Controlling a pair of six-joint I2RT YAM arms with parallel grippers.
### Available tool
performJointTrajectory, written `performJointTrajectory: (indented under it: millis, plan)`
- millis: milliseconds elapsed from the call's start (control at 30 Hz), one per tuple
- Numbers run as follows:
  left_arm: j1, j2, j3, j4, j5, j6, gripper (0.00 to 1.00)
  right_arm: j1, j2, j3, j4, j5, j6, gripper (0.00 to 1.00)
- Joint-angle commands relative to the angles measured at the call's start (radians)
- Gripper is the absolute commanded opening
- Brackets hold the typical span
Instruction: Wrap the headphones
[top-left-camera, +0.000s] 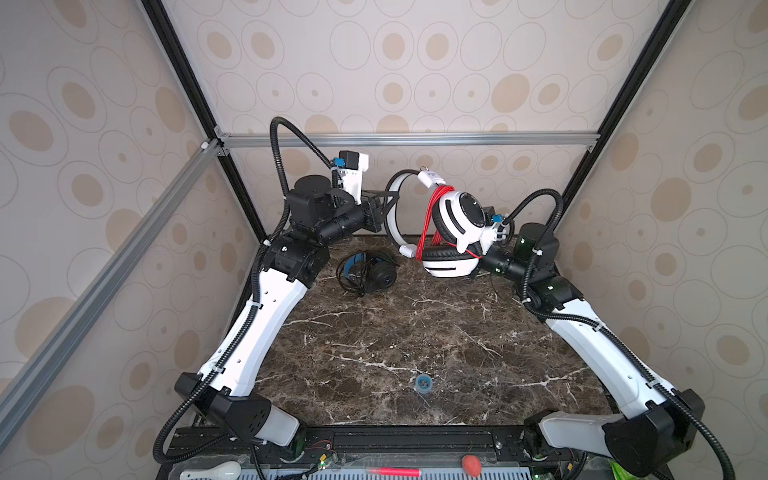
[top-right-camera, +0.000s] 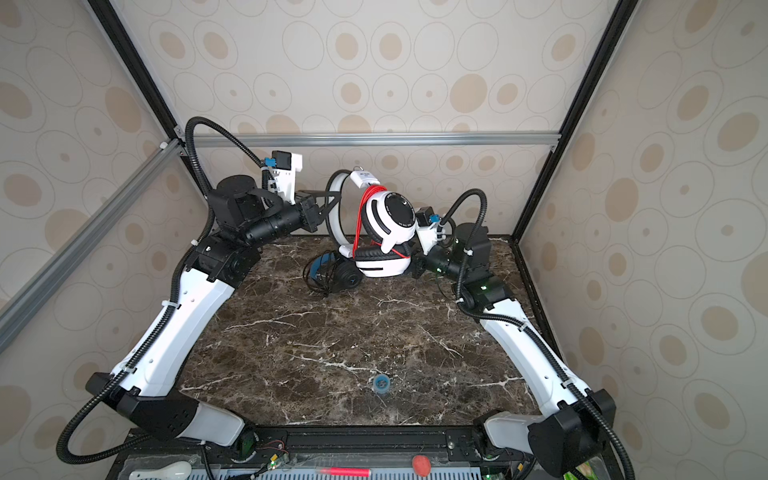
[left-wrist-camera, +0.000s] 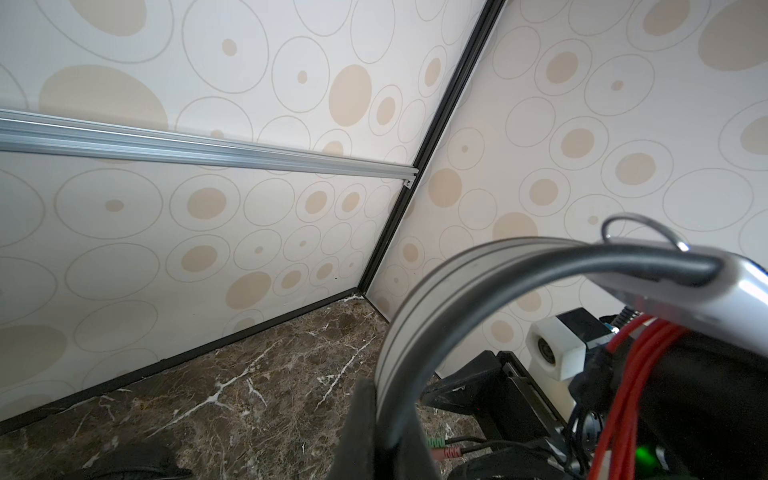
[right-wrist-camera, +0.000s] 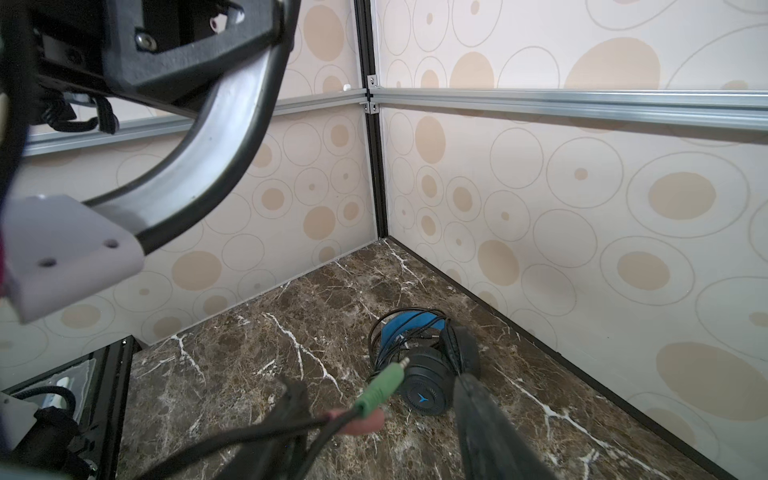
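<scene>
The left end effector (top-left-camera: 385, 206) is clamped on the headband (top-left-camera: 404, 178) of the white headphones (top-left-camera: 461, 220), held above the desk (top-left-camera: 395, 340) at 12 o'clock. The black headphones (top-left-camera: 370, 272) lie on the desk at 11 o'clock. The right end effector (top-right-camera: 417, 268): open and empty.

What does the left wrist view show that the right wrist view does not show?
Plain only in the left wrist view: the bundled red cord. Plain only in the right wrist view: the black over-ear headphones with a blue inner band. Both: the white plastic headband, the green audio plug and the brown marble tabletop.
</scene>
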Motion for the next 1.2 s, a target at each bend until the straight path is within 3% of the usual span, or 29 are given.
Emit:
performJointTrajectory:
  millis: [0,267,633,700,1033,1167]
  plan:
    - [0.006,-0.039,0.014,0.088,0.013,-0.058,0.0,-0.005,0.003,0.032,0.036,-0.046,0.012,0.57]
    - [0.007,-0.038,0.005,0.103,0.011,-0.072,0.0,-0.005,-0.005,0.032,0.037,-0.057,0.018,0.53]
    - [0.012,-0.047,-0.015,0.151,-0.007,-0.125,0.0,-0.005,-0.016,0.013,0.004,-0.013,-0.009,0.1]
    - [0.016,-0.049,-0.03,0.169,-0.025,-0.16,0.0,-0.005,-0.025,0.002,-0.005,0.016,-0.014,0.06]
    - [0.018,-0.1,-0.225,0.465,-0.202,-0.398,0.0,0.01,-0.064,-0.063,0.009,0.181,0.013,0.0]
    - [0.015,-0.076,-0.196,0.443,-0.284,-0.53,0.0,0.039,-0.065,-0.08,-0.003,0.26,0.002,0.0]
